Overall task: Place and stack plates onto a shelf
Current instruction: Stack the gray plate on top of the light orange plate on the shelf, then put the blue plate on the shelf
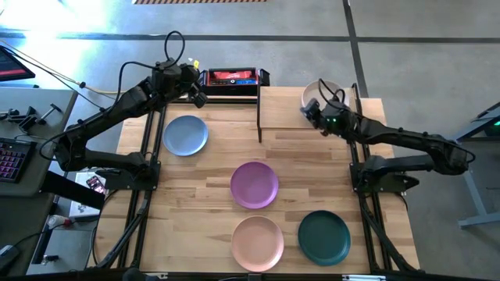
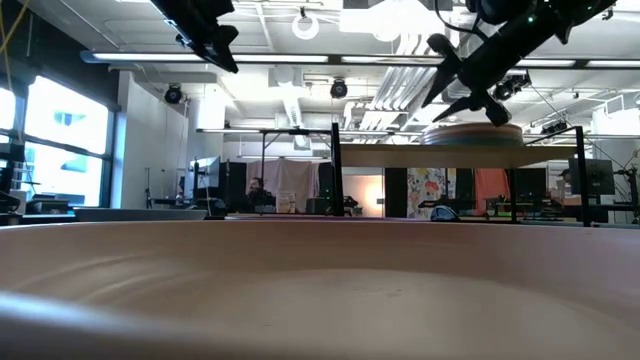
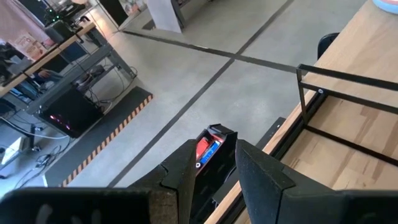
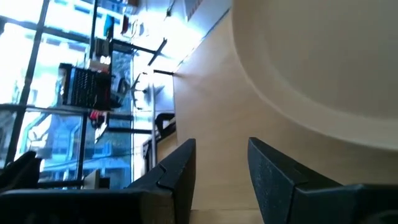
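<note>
On the table lie a blue plate (image 1: 185, 135), a purple plate (image 1: 255, 185), a peach plate (image 1: 257, 243) and a dark teal plate (image 1: 323, 236). The peach plate's rim (image 2: 320, 290) fills the low view's foreground. The shelf (image 1: 283, 109) stands at the table's far edge. A stack of plates with a beige plate (image 1: 326, 92) (image 4: 323, 56) on top rests on its right end (image 2: 472, 133). My right gripper (image 1: 312, 110) (image 4: 221, 152) is open, just left of the stack, above the shelf board. My left gripper (image 1: 197, 87) (image 3: 214, 155) is open and raised near the red-and-black box.
A red-and-black box (image 1: 231, 76) (image 3: 209, 146) sits beyond the table's far edge, left of the shelf. The shelf's left half is bare board, with thin black legs (image 3: 303, 93). Black frame rails run along both table sides. People and desks show far back in the room.
</note>
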Controlling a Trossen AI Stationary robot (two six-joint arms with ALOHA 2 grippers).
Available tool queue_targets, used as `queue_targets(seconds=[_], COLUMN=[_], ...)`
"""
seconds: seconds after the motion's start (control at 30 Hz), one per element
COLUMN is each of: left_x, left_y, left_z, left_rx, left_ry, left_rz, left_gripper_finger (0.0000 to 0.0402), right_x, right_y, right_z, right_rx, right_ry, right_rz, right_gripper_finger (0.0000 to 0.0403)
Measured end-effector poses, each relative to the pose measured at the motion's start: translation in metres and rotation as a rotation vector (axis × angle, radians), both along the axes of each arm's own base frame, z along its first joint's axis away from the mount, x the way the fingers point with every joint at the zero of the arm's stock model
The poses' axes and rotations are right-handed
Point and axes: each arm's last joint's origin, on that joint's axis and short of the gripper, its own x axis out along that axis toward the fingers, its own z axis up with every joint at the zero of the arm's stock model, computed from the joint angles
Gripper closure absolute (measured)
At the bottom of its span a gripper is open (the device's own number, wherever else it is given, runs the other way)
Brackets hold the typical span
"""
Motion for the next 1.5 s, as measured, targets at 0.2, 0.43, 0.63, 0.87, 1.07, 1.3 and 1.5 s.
queue_targets(seconds=[0.2, 0.43, 0.63, 0.87, 1.07, 1.3, 1.5], left_x=[0.000, 0.000, 0.000, 0.000, 0.000, 0.000, -0.002], left_y=[0.000, 0.000, 0.000, 0.000, 0.000, 0.000, -0.001], left_z=[0.000, 0.000, 0.000, 0.000, 0.000, 0.000, -0.005], left_rx=[0.001, 0.001, 0.001, 0.001, 0.001, -0.003, -0.046], left_ry=[0.001, 0.002, 0.002, 0.002, 0.002, 0.005, 0.019], left_rz=[0.000, -0.001, -0.001, -0.001, -0.001, -0.001, 0.011], left_gripper_finger=[0.0300, 0.0300, 0.0300, 0.0300, 0.0300, 0.0300, 0.0300], right_x=[-0.002, -0.004, -0.006, -0.014, -0.027, -0.032, -0.028], right_y=[0.000, 0.000, 0.000, 0.002, 0.006, 0.010, 0.009], right_z=[-0.003, -0.006, -0.006, -0.004, 0.003, 0.013, 0.022], right_rx=[0.015, 0.027, 0.012, 0.002, -0.024, -0.070, -0.161], right_ry=[0.020, 0.055, 0.069, 0.097, 0.098, 0.059, 0.033], right_rz=[-0.039, -0.062, -0.094, -0.139, -0.179, -0.135, -0.050], right_gripper_finger=[0.0275, 0.0275, 0.0275, 0.0275, 0.0275, 0.0275, 0.0275])
